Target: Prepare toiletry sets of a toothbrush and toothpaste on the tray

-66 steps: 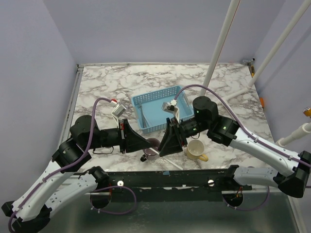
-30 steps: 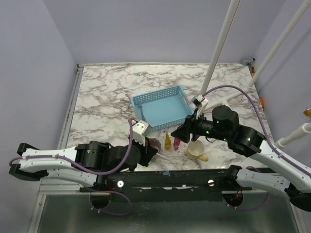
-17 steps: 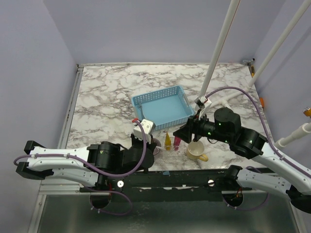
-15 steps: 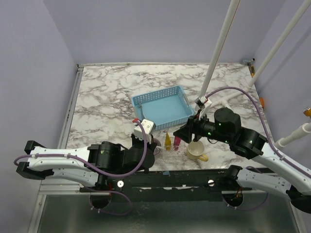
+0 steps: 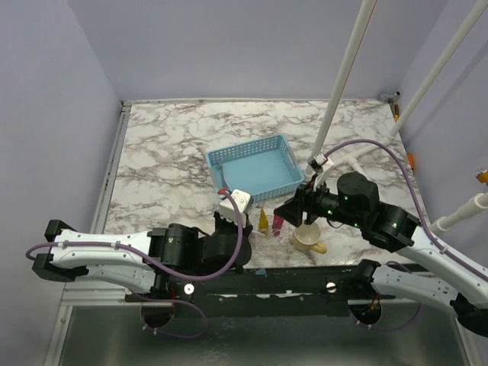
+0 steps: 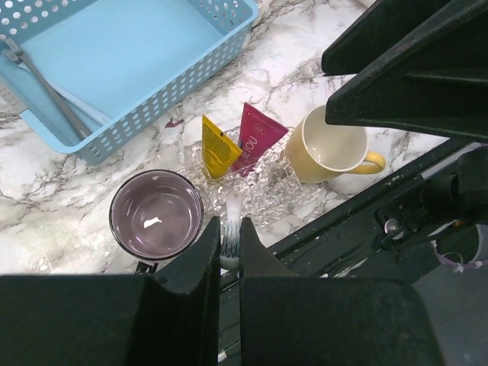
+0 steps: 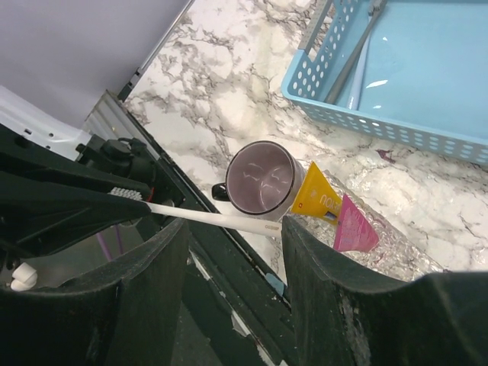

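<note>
Two small tapering tubes, one yellow tube (image 6: 217,146) and one pink tube (image 6: 257,137), lie side by side with a small gap between them on a single clear, crinkled tray (image 6: 282,194). In the top view the tray sits at the lower centre of the frame, on the marble desk (image 5: 168,145). One thin whitish toothbrush (image 7: 206,217) is off the tray. The left claw (image 6: 230,236) is clamped on its bristle end, and its handle reaches toward the tray's near edge, ending just beside the yellow tube and under the rim of the purple mug (image 6: 156,213). Whether the handle tip touches the tray cannot be told. There are two mugs. The purple one stands upright just left of the tray in the left wrist view, and the cream mug (image 6: 332,149) stands upright just right of it with its handle turned to the right. Both are hollow side up with nothing visible inside. One blue perforated basket (image 6: 191,72) fills the upper left of that view, just beyond the tubes. Two thin long items lie along one of its walls, one grey and one pale, and what they are cannot be made out. The right claw (image 7: 236,229) hangs above the cream mug at the lower right of the top view. Its fingers stand apart with nothing between them. Both arms reach in from the bottom of that frame, the left one crossing low toward the purple mug.
</note>
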Controlling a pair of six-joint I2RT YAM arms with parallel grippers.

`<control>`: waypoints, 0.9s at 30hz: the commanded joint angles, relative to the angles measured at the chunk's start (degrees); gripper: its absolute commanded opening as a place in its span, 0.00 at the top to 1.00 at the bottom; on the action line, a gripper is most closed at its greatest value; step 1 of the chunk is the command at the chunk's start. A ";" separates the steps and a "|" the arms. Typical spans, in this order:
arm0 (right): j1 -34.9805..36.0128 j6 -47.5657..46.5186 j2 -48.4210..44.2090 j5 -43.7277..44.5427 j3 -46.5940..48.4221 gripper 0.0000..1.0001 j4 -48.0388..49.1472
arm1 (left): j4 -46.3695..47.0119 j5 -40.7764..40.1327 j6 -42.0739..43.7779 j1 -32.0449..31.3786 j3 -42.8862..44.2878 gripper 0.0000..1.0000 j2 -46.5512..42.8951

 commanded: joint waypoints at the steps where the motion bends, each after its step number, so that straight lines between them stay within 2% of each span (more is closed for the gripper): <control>1: 0.10 0.11 -1.34 1.68 -1.19 0.45 -1.19 | 0.02 0.56 0.19 0.14 1.22 1.00 2.24; 27: 0.12 1.49 -3.96 1.80 -6.31 0.44 -0.22 | 9.12 2.56 -0.04 4.25 -5.31 1.00 6.53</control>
